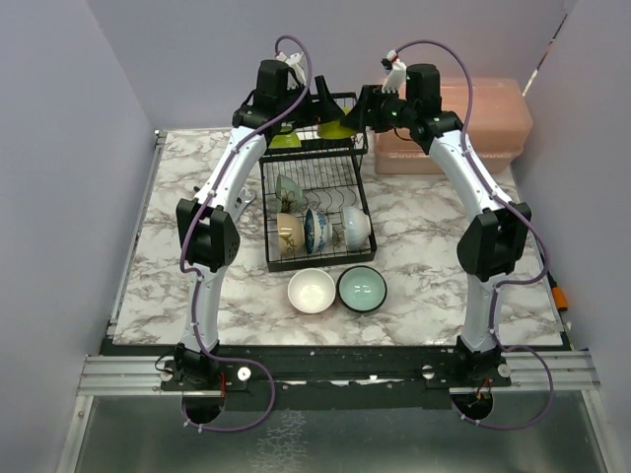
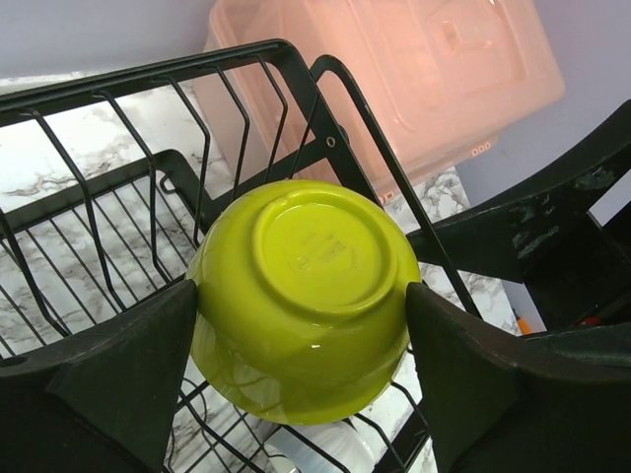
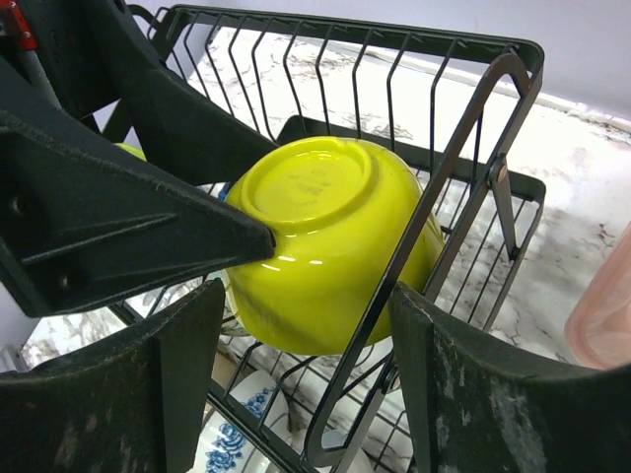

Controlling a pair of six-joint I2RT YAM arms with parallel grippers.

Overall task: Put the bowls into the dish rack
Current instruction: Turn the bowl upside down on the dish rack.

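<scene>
- Bowls nearest the arm bases, lower middle of the top view: white bowl (image 1: 312, 292) and pale teal bowl (image 1: 362, 289), both mouth-up on the marble table (image 1: 177, 197). They sit side by side just in front of the dish rack (image 1: 320, 266). Not yet loaded.
- Rack lower tier, centre of that view: beige-patterned bowl (image 1: 289, 235), blue-patterned bowl (image 1: 316, 229) and a white-looking bowl (image 1: 355, 227) stand on edge in the slots, in a row.
- Upper shelf, upper middle of that view: yellow-green bowl (image 3: 315, 236), base turned towards both wrist cameras, inside the basket and against its corner wires.
- Left gripper (image 2: 301, 315): set wide, one of its fingers (image 2: 138, 374) on each side of the yellow-green bowl, both in contact, pinching it across its width. How firmly, cannot tell.
- Right gripper (image 3: 306, 305): spread, straddling the same bowl and part of the rack's frame. No clear contact seen.
- Pink lidded box (image 1: 493, 118), upper right, beyond the rack. Not part of the job.
- Step in hand, as I read it: seating the yellow-green bowl on the upper shelf.
- Next move likely calls for the bowl resting on the wires before release. The left fingers then part and lift straight out, and the right fingers back off without snagging the frame. After that, the two table bowls.
</scene>
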